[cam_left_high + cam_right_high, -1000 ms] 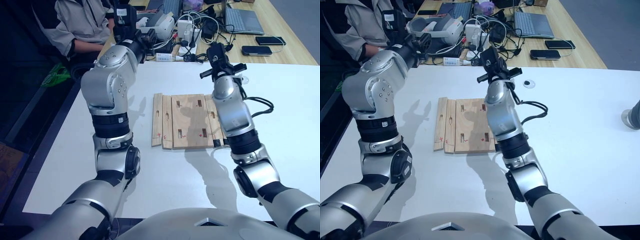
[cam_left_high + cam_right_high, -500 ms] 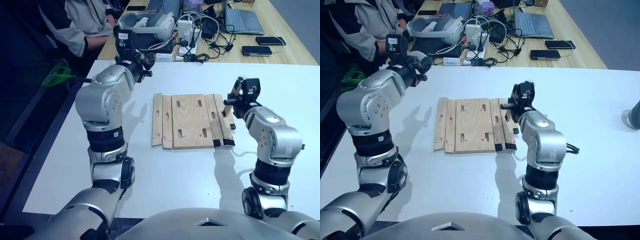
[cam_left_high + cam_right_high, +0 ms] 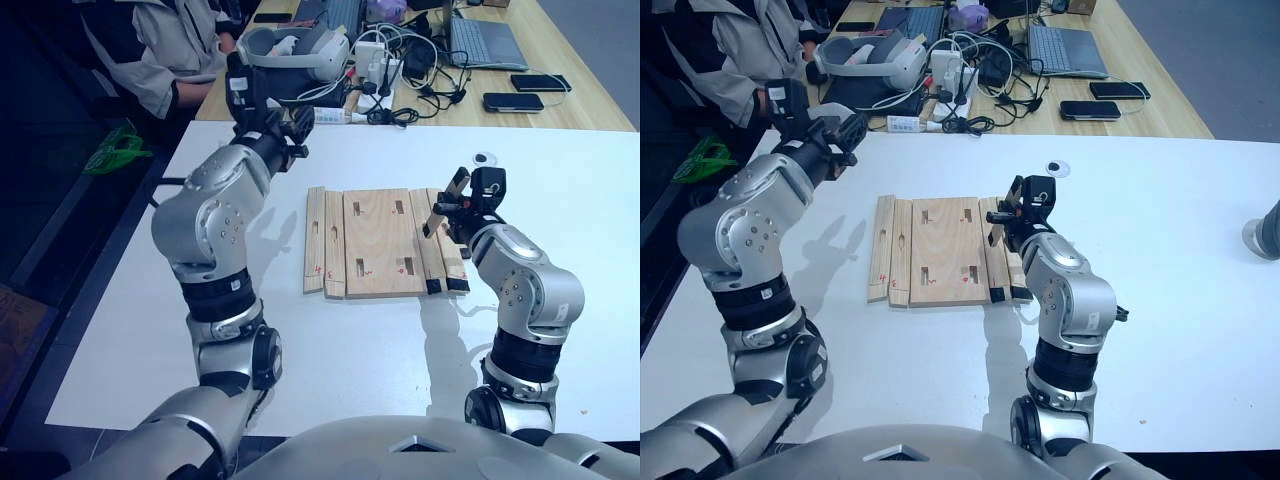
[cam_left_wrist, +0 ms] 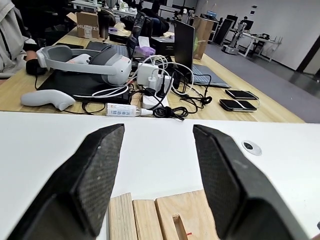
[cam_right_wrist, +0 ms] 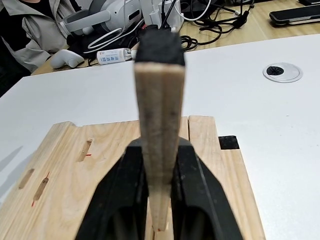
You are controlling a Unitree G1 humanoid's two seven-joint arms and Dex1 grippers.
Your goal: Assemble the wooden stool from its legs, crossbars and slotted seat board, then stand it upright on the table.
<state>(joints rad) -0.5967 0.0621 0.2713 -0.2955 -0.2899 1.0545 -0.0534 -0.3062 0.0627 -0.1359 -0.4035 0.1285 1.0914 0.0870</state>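
Note:
The slotted seat board (image 3: 375,243) lies flat on the white table (image 3: 300,350). Two wooden strips (image 3: 323,242) lie along its left edge, and two black-tipped legs (image 3: 440,262) along its right edge. My right gripper (image 3: 455,203) is shut on a third leg (image 5: 159,110) with a black end cap. It holds that leg tilted just above the right-hand legs, its fingers (image 5: 131,190) clamping both faces. My left gripper (image 4: 159,170) is open and empty, raised over the table's far left beyond the board (image 4: 175,220).
A wooden desk (image 3: 560,45) behind the table holds a headset (image 3: 295,45), cables, laptops and phones. A person sits at its left end. A round grommet (image 3: 484,156) is set in the table beyond my right gripper. A grey object (image 3: 1265,230) stands at the far right edge.
My right arm came down from high over the board's far edge to its right side, and now holds the leg lower and closer to the board. My left gripper shifted slightly.

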